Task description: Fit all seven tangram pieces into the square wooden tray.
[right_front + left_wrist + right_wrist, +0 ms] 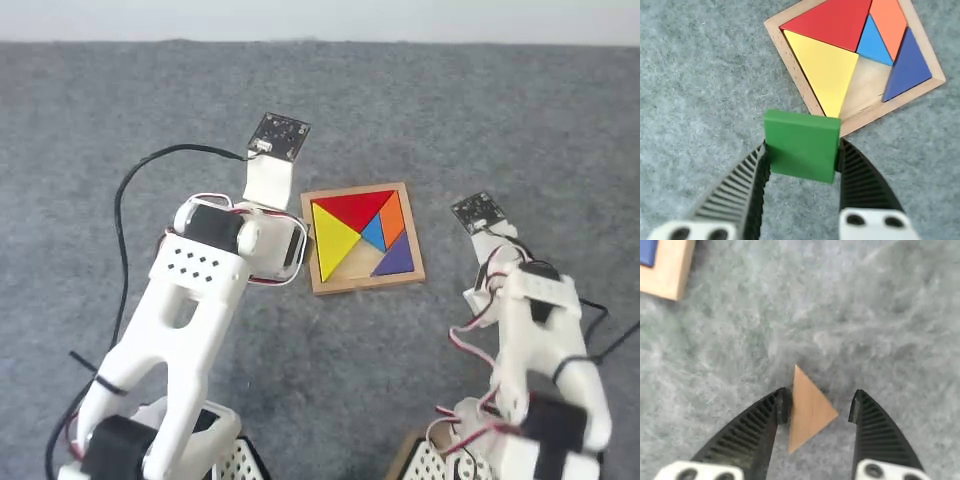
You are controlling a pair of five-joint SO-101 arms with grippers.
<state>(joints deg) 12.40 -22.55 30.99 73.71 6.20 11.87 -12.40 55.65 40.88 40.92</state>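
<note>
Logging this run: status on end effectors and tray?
Left end effector shut on green square wooden piece at square wooden tray rim. Right end effector open around tan wooden triangle on grey carpet. Bare gap unobstructed.

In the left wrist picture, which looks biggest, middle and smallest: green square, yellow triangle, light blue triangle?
Biggest: green square, but it's nearest the camera, so unsure.
Then yellow triangle.
Smallest: light blue triangle.

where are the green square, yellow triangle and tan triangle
green square (801,147), left wrist view, face centre
yellow triangle (827,72), left wrist view, face centre
tan triangle (807,410), right wrist view, face centre
</note>
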